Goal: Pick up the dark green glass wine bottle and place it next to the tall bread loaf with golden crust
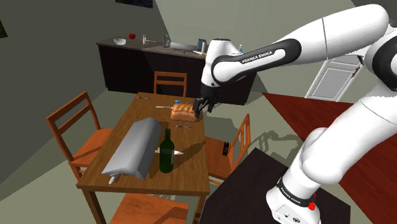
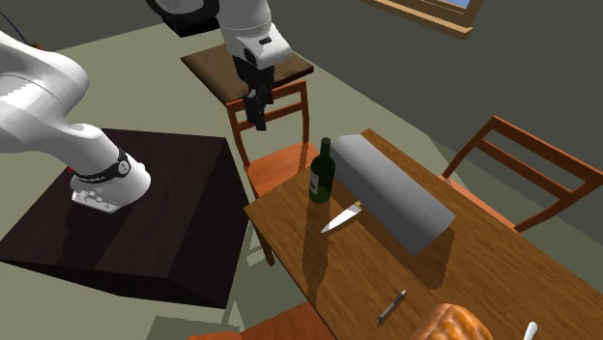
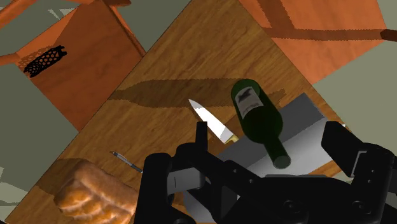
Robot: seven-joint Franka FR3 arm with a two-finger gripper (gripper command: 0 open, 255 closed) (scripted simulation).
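Note:
The dark green wine bottle stands upright near one edge of the wooden table, right beside a long grey block. The golden-crusted bread loaf lies farther along the table. My gripper hangs open well above the table's edge. Nothing is between its fingers; the bottle stands below them.
A knife lies by the bottle and a pen between bottle and loaf. Wooden chairs ring the table; one seat holds a small black object. A dark counter runs behind.

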